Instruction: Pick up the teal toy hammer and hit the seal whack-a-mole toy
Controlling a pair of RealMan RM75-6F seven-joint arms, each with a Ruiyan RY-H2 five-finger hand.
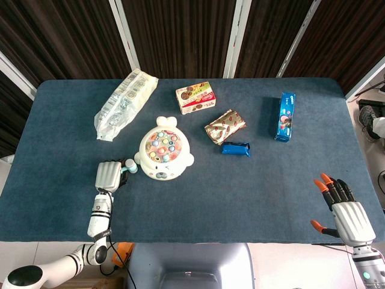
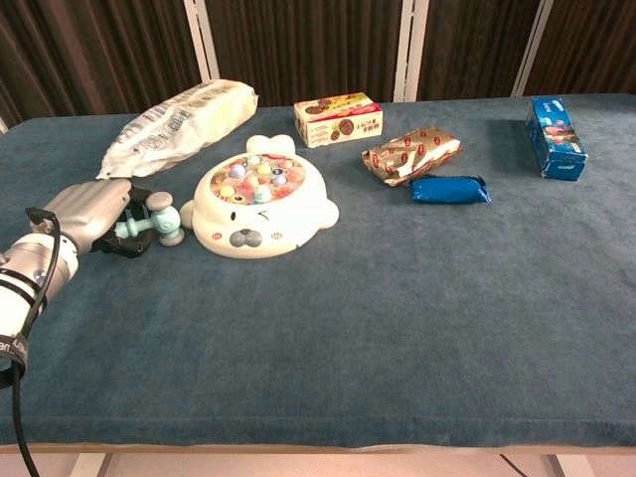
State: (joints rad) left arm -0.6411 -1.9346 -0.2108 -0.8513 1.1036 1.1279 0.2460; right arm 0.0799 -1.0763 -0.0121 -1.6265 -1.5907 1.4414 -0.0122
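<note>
Beside the seal whack-a-mole toy [image 2: 260, 204], left robot hand [image 2: 94, 215] clamped the teal toy hammer [image 2: 151, 221], head toward the toy.

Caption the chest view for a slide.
Left hand holds the teal toy hammer low beside the seal whack-a-mole toy.

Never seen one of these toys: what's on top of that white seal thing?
The seal toy carries a cluster of small coloured pegs on its back. Nothing else lies on it; the teal hammer sits beside it in the left hand.
</note>
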